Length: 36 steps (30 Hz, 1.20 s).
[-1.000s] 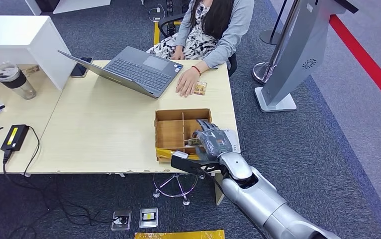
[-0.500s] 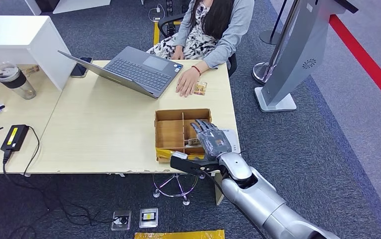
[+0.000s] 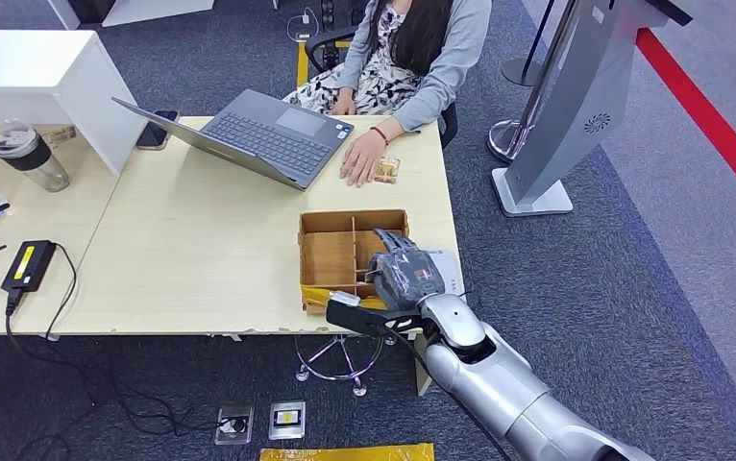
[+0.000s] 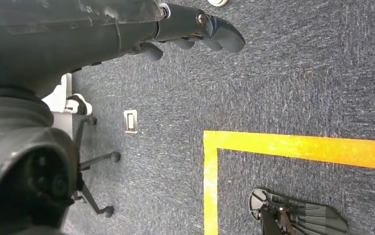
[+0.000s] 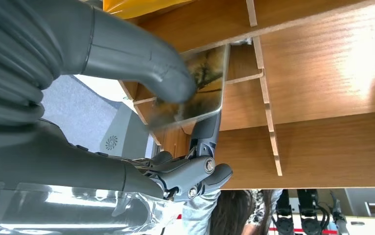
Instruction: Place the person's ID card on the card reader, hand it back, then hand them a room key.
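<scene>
Right hand (image 3: pixel 404 279) lowered, pinching room key (image 5: pixel 195 88) inside wooden box (image 3: pixel 326 254)

- The right hand (image 3: pixel 404 279) sat inside the wooden tray (image 3: pixel 327 259) at the bench's (image 3: pixel 201 259) near right corner — thin dividers (image 5: pixel 265 105) stood to its left.
- A wide bare stretch of bench lay left of the tray, open toward the charger (image 3: pixel 28 264).
- Beyond the tray, the laptop (image 3: pixel 249 134) and the person's hand (image 3: pixel 359 158) stood across the far edge.
- A grey kiosk (image 3: pixel 576 106) stood on the carpet to the right, well apart from the bench.
</scene>
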{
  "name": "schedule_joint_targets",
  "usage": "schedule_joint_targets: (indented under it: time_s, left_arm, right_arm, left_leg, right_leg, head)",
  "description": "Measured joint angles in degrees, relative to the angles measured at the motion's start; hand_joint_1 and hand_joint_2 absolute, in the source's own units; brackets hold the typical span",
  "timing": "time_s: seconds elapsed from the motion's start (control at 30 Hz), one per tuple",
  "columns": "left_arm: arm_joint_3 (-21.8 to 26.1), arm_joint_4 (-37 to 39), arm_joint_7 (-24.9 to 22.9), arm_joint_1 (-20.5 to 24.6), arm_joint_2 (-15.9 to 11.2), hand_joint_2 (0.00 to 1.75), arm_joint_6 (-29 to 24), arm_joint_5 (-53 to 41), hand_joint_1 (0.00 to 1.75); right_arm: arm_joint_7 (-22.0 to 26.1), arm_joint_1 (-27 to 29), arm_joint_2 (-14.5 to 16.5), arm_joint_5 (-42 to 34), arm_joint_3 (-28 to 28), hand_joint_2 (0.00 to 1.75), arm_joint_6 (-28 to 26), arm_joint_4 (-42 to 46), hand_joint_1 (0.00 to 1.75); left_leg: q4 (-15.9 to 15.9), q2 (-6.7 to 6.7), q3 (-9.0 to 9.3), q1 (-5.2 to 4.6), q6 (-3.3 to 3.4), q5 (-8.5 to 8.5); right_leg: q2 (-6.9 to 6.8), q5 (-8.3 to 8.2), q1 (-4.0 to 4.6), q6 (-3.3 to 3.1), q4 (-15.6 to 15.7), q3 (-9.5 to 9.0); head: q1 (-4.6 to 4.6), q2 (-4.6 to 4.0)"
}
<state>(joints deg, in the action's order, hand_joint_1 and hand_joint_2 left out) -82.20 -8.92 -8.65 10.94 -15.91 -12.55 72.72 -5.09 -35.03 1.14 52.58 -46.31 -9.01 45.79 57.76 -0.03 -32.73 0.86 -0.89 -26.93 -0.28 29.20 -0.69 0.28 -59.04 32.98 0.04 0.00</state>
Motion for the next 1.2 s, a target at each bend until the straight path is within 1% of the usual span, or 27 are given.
schedule_joint_targets:
  time_s: [0.5,0.8,1.03,1.2]
  left_arm:
    - [0.0,0.0,0.0,0.0,0.0,0.00,-0.1,0.0,0.00]
    - [0.0,0.0,-0.1,0.0,0.0,0.00,-0.5,0.2,0.00]
    - [0.0,0.0,-0.1,0.0,0.0,0.00,-0.4,0.1,0.00]
    - [0.0,0.0,0.1,0.0,0.0,0.00,-0.3,0.1,0.00]
  right_arm:
    - [-0.6,0.4,-0.1,-0.9,0.0,1.75,-0.5,0.0,1.75]
    - [0.4,0.1,-0.1,-0.9,0.1,1.75,-2.1,0.4,1.75]
    - [1.1,-3.1,-0.4,-1.5,1.2,1.75,-2.9,4.4,1.75]
    - [1.3,-5.3,-0.8,0.4,2.5,1.75,-4.7,8.2,1.75]
  left_leg:
    - [0.0,0.00,0.01,0.00,0.00,0.00]
    - [0.0,0.00,0.00,0.00,0.00,0.00]
    - [0.0,0.01,0.01,0.00,0.00,0.00]
    - [0.0,0.01,0.01,0.00,0.00,0.01]
  right_leg:
    - [0.01,0.00,0.00,0.00,0.0,0.01]
    - [0.01,0.00,0.00,0.00,0.0,0.01]
    - [0.02,0.00,0.00,0.00,0.0,0.01]
    - [0.02,0.00,0.00,0.00,0.0,0.01]
  head:
    - [0.00,0.00]
    - [0.00,0.00]
    - [0.01,0.00]
    - [0.00,0.00]
